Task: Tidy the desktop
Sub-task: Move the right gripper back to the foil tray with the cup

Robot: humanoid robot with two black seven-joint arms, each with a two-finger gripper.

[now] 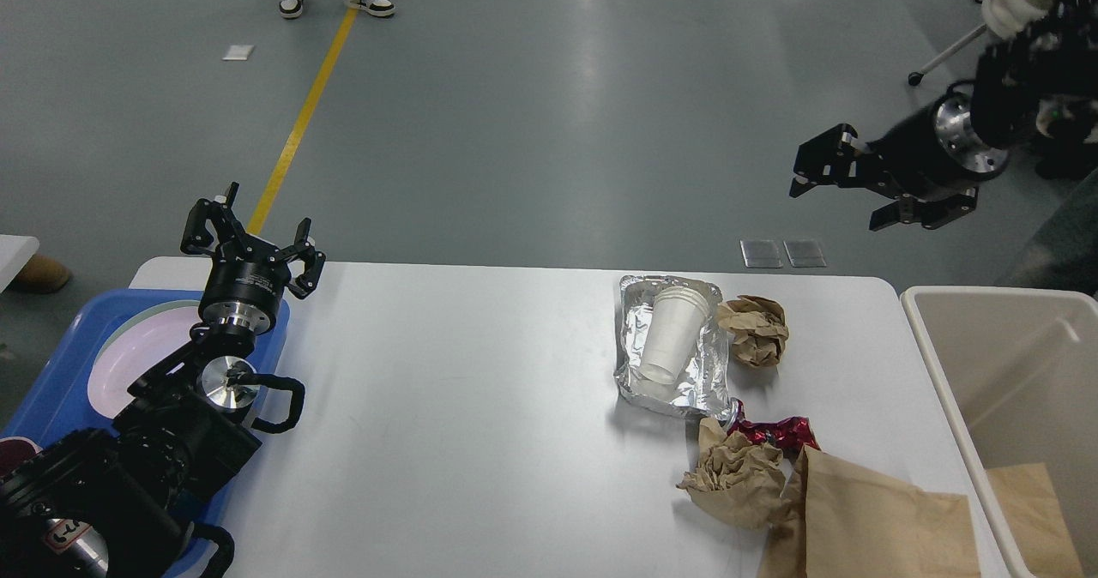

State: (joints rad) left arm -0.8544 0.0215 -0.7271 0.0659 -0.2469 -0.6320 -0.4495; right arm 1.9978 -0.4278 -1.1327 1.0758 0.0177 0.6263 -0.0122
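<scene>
My right hand [845,185] hangs open and empty, seemingly above the floor beyond the desk [480,406]; the left hand [249,235], fingers spread, holds nothing over its far-left corner.

A single view looks forward and down from the robot's head. It takes in most of the white table [480,441] at close range. Grey floor [549,115] stretches beyond

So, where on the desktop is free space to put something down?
The desktop is bare across its middle, between the blue tray on the left and the foil tray. The right part is crowded: foil tray, white cups, crumpled paper, red wrapper, brown bag.
</scene>
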